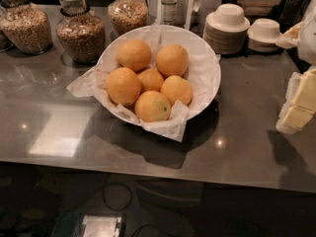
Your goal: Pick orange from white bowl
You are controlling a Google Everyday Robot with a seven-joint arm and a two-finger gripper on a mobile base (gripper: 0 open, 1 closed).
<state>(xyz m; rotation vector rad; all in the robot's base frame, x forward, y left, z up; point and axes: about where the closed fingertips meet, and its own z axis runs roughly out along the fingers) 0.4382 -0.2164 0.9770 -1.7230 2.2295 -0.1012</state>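
Observation:
The white bowl (207, 68) is wide and shallow, lined with crumpled white paper, and stands in the middle of the grey counter. Several oranges lie in it. A large unmarked orange (123, 86) is at the left, with others like it at the back left (134, 55), back right (172, 59) and right (176, 90). A smaller orange (150, 79) sits in the centre, and the front one (153, 106) has a dark speck. My gripper (297, 105) is pale cream and white, at the right edge of the view, beside the bowl, apart from it and holding nothing.
Three glass jars of grain (80, 33) stand behind the bowl at the back left. Stacks of small white paper bowls (227, 26) are at the back right, and a bottle (169, 4) behind. The counter's front edge (148, 169) runs below the bowl.

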